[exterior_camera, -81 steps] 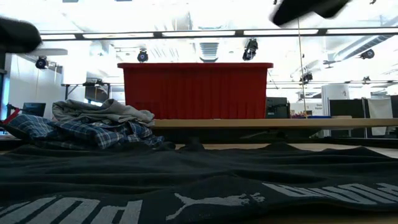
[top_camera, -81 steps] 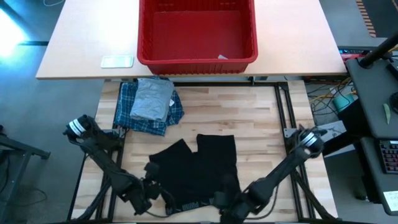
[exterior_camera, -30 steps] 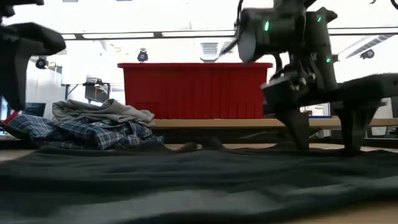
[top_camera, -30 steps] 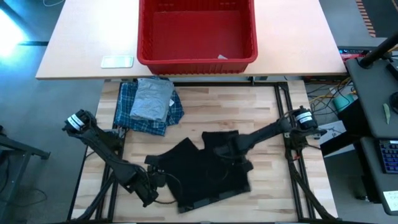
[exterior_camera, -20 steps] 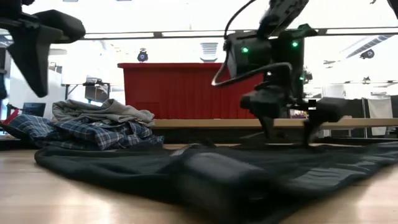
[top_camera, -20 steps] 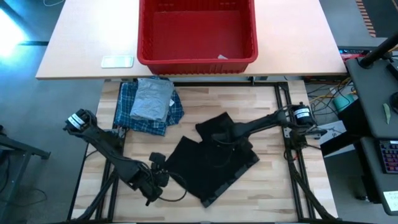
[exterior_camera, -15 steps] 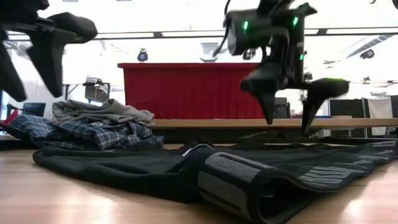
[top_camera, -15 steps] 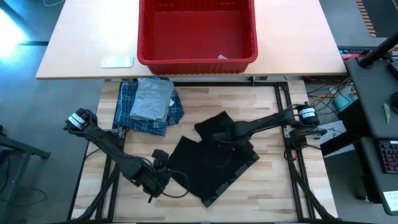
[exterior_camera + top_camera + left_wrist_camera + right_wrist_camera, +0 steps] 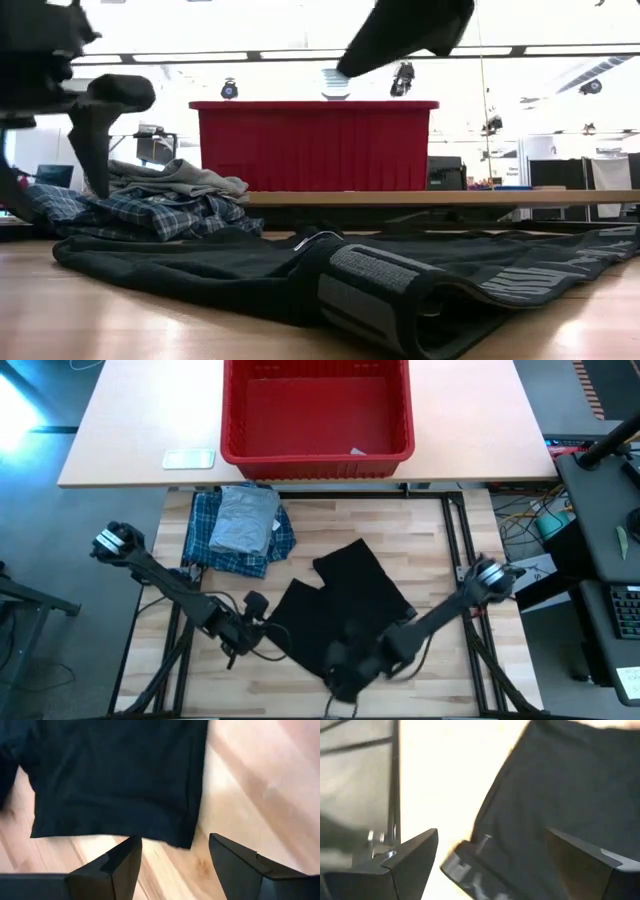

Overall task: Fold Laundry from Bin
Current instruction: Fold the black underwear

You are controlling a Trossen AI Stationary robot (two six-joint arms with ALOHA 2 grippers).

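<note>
Shorts (image 9: 345, 615), black and lying slantwise on the wooden table (image 9: 430, 550), are the piece in hand; they look spread out and unfolded, with a printed band rolled up at the near edge in the low view. The plaid shirt (image 9: 215, 550) with the grey T-shirt (image 9: 245, 520) on top sits already folded near the far left corner, and the red bin (image 9: 315, 410) behind appears nearly empty, so this is likely the last garment.

The left gripper (image 9: 240, 622) hovers just beside the shorts' left edge, its fingers parted with nothing between them; its wrist view shows the cloth's hem just ahead of the tips. The right gripper (image 9: 345, 660) hangs over the near corner, fingers spread wide and empty, the band in sight below.

To do this well, each gripper should probably pinch one end of the near edge, taking both layers so that the roll does not slip. Lifting together and laying the edge evenly over the far side would keep the fold square. The chief risk is dragging the cloth sideways instead of lifting it.
</note>
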